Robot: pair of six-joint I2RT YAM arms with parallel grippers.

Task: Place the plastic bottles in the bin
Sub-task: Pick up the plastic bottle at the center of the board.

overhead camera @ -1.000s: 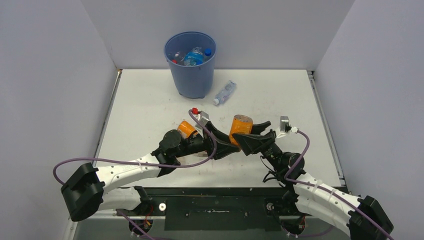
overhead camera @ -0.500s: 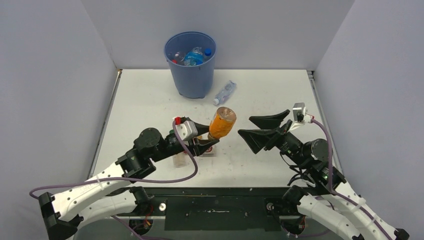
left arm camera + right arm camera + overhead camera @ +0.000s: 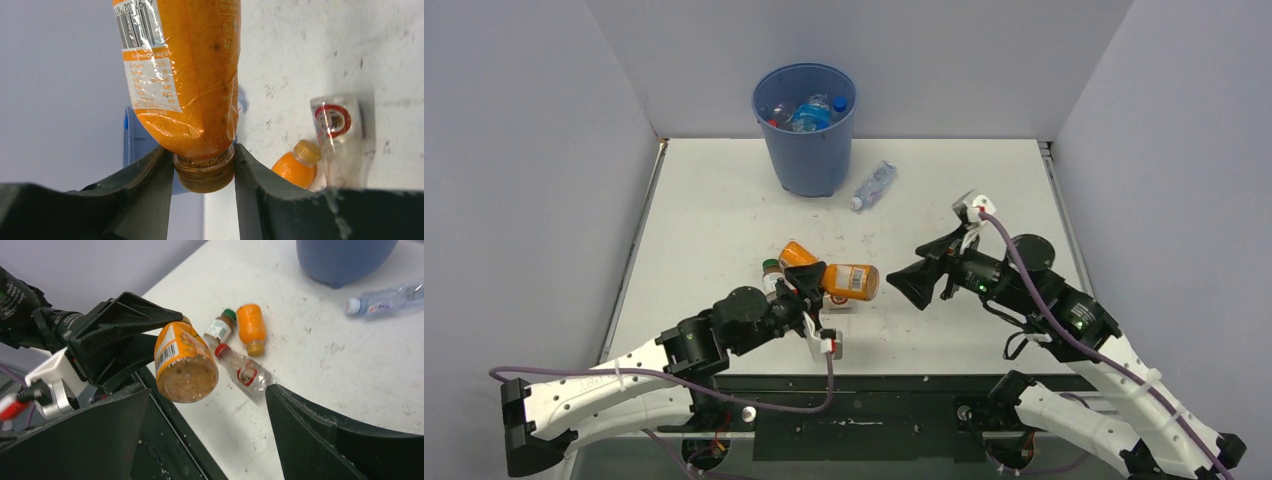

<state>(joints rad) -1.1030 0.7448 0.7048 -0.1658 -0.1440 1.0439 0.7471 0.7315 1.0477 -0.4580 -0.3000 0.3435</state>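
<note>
My left gripper [image 3: 821,284] is shut on the neck and cap of an orange plastic bottle [image 3: 851,281], held level above the table with its base toward the right arm. In the left wrist view, the cap [image 3: 204,172] sits clamped between the two fingers. My right gripper [image 3: 906,283] stands open just right of the bottle's base [image 3: 186,371], holding nothing. The blue bin [image 3: 805,150] at the back holds several bottles. A clear bottle [image 3: 873,185] lies right of the bin.
Under the held bottle lie a second orange bottle [image 3: 251,324], a small green-capped bottle [image 3: 220,327] and a clear red-capped bottle [image 3: 244,372]. The table's dark front edge [image 3: 165,440] runs just below both grippers. Grey walls enclose three sides.
The right gripper was already open by the orange bottle and has stayed near the same place. The left arm still holds the bottle and has turned it from upright to level.
</note>
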